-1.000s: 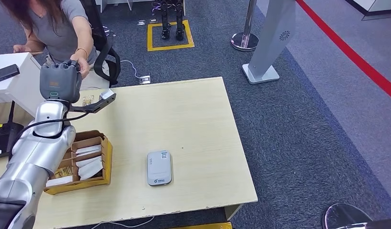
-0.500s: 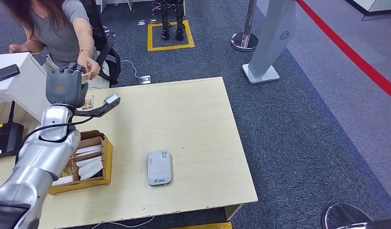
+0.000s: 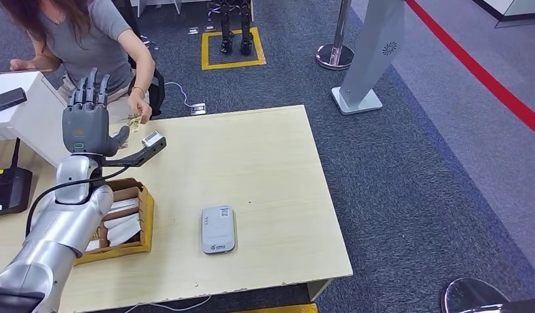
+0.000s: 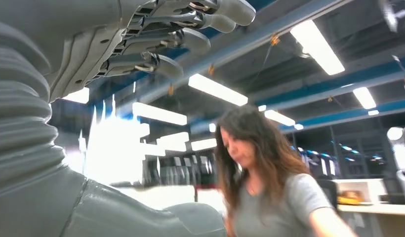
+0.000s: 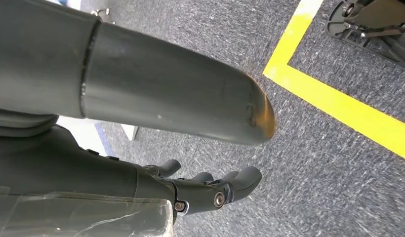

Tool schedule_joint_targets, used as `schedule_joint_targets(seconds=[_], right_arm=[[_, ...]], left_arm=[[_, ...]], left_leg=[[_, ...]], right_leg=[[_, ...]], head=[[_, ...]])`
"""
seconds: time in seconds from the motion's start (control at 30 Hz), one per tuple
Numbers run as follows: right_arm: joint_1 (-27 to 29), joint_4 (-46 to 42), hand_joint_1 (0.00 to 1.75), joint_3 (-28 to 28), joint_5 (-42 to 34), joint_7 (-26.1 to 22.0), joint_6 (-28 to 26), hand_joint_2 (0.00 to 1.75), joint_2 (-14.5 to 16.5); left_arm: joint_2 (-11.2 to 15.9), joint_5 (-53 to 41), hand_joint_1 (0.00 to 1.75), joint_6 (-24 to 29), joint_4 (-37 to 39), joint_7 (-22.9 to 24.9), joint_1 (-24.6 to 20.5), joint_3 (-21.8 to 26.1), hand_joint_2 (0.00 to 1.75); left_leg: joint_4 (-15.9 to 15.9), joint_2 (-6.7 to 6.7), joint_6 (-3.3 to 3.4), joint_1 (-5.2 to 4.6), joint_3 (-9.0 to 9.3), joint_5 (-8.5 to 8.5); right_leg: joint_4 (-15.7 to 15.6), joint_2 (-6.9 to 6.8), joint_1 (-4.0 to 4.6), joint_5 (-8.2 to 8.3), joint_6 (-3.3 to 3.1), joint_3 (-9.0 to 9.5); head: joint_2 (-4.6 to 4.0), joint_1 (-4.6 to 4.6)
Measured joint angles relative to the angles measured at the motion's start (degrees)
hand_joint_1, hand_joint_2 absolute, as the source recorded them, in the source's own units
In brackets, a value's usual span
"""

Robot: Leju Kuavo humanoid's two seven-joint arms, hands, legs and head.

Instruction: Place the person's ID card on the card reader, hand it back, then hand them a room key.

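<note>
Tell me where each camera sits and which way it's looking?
Head view: high on the robot, looking forward and down at the table, the card reader and the person; the raised left hand and its silver arm show.
Left wrist view: behind the left hand, looking up at ceiling lights and the person.
Right wrist view: on the hanging right arm, looking down at carpet and a yellow line; the right hand shows.
Head and left wrist views share the left hand and the person.
</note>
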Motion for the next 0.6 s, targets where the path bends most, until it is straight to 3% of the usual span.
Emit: schedule_joint_targets(seconds=[0.17,0.27,0.47,0.6], right_arm=[[1.36,0.1,0.0,-0.03,-1.29,-0.59,-0.76,1.75,-0.38],[2.24,0.14,0.0,-0.24,-2.21,-0.94,-1.38,1.75,-0.65],[4.09,0.24,0.0,-0.9,-4.15,-2.3,-2.74,1.75,-1.14],[4.82,0.37,0.0,-1.26,-4.89,-2.83,-2.96,1.75,-1.26]], left_arm=[[1.63,14.65,0.0,-1.24,-12.06,-5.14,6.56,4.69,1.75],[2.78,28.76,0.0,-4.38,-19.34,-10.03,10.57,8.26,1.75],[4.37,60.74,0.0,-16.37,-33.56,-18.93,21.04,17.69,1.75],[4.35,74.91,0.0,-24.8,-40.61,-21.83,28.77,23.77,1.75]], left_leg=[[-0.02,0.01,-0.01,0.01,-0.03,-0.02],[-0.03,0.02,-0.01,0.01,-0.04,-0.02],[-0.05,0.07,-0.01,0.02,-0.07,-0.03],[-0.05,0.08,0.01,0.01,-0.08,-0.05]], right_leg=[[0.0,0.01,0.0,-0.02,0.01,-0.04],[0.0,0.01,0.01,-0.03,0.01,-0.05],[-0.01,0.05,0.01,-0.04,0.0,-0.09],[-0.03,0.05,0.0,-0.09,0.05,-0.11]], head=[[0.0,0.0],[0.01,-0.01],[0.0,0.0],[0.01,0.0]])
